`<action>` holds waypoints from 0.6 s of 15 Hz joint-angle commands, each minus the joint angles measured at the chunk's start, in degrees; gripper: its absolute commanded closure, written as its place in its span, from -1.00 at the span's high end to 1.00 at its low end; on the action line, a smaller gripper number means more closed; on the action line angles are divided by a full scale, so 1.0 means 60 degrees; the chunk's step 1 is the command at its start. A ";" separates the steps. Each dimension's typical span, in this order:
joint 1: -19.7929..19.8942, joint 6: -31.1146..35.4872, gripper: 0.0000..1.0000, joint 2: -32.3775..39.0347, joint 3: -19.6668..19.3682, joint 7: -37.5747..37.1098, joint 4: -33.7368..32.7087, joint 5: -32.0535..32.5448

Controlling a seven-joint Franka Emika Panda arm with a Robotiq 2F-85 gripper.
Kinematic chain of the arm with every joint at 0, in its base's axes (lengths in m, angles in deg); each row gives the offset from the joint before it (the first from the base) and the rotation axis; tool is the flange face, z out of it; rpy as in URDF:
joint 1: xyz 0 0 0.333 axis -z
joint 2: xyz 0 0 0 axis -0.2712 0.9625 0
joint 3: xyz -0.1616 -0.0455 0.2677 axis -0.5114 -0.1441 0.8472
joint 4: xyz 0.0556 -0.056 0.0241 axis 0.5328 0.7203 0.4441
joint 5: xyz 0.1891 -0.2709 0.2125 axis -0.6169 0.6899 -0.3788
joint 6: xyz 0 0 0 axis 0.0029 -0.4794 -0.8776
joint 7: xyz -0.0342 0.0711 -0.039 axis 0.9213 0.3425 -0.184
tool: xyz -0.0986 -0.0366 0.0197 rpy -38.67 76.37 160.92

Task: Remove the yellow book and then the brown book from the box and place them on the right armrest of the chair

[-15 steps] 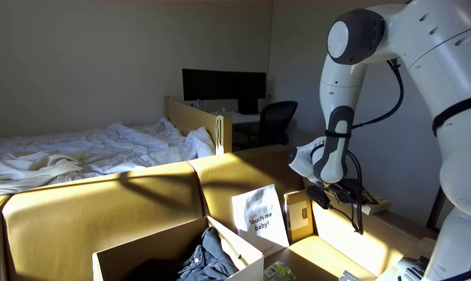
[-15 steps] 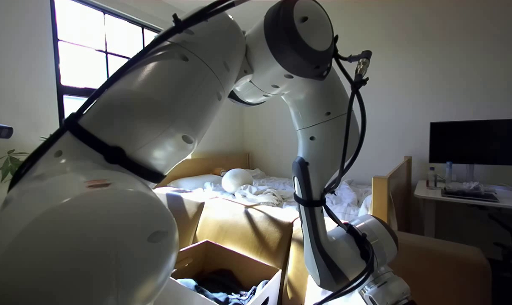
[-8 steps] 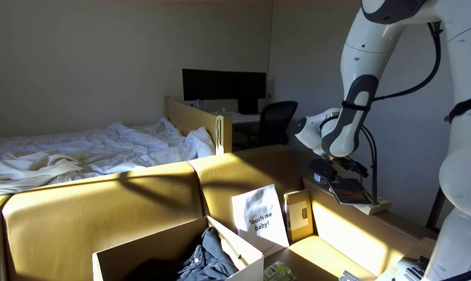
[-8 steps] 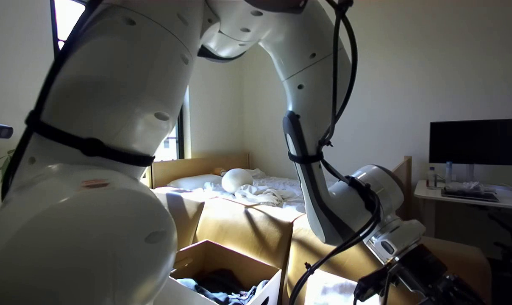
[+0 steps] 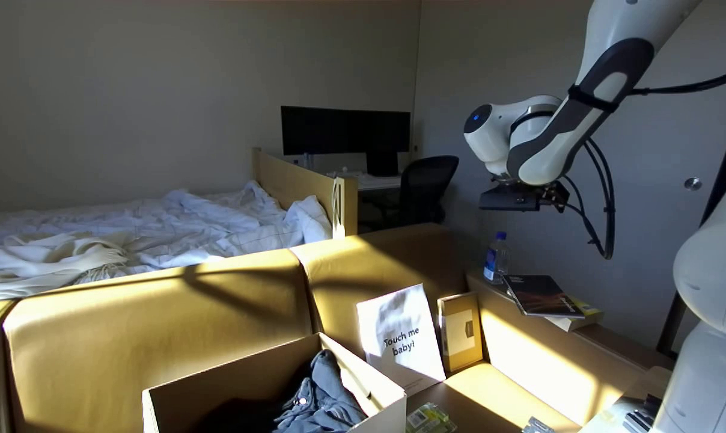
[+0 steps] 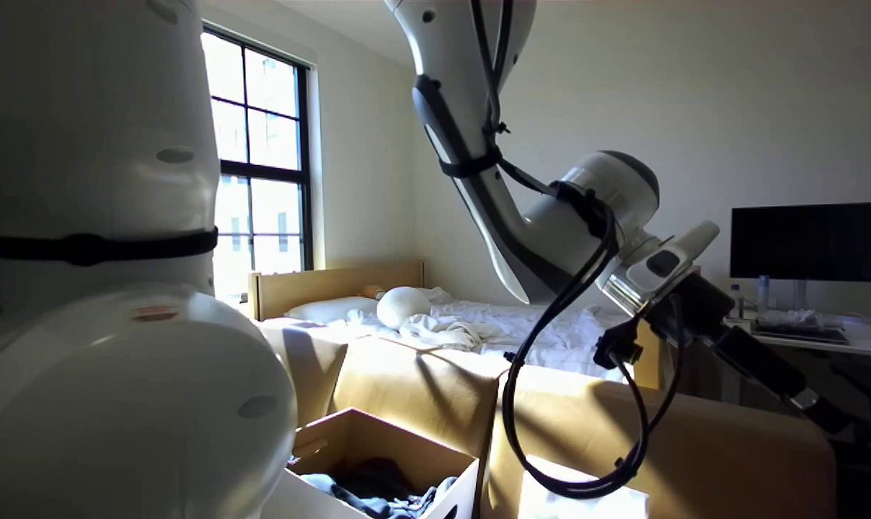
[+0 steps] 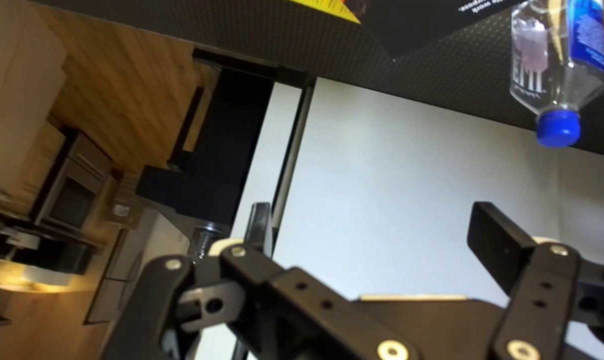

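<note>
Jaws wide and empty, the black gripper (image 7: 376, 227) hangs clear, dark-brown rectangular book (image 5: 542, 295) atop rectangular yellow book (image 5: 591, 313) near the inner edge of the tan padded armrest (image 5: 621, 347): final placing apparently done, just retreat next!

The dark brown book (image 5: 542, 296) overlaps the yellow book (image 5: 588, 313) on the armrest (image 5: 618, 347).

Gripper (image 7: 372, 225) spread wide

The brown book (image 7: 407, 25) points a corner at the edge of the armrest (image 7: 232, 25); a strip of the yellow book (image 7: 327, 5) shows beside it; a clear bottle (image 7: 557, 75) has its blue cap pointing up.
</note>
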 commanded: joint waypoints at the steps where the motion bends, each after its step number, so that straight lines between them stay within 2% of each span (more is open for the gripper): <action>1: 0.0045 0.0335 1.00 -0.1549 0.0067 0.2564 0.0042 -0.0094; 5: -0.0079 0.1374 1.00 -0.1907 -0.0056 0.5139 -0.1155 -0.0510; 7: -0.0024 0.2696 1.00 -0.1527 -0.0207 0.5515 -0.1475 -0.0411; 9: 0.0109 0.4287 1.00 -0.1170 -0.0306 0.5354 -0.1371 -0.0076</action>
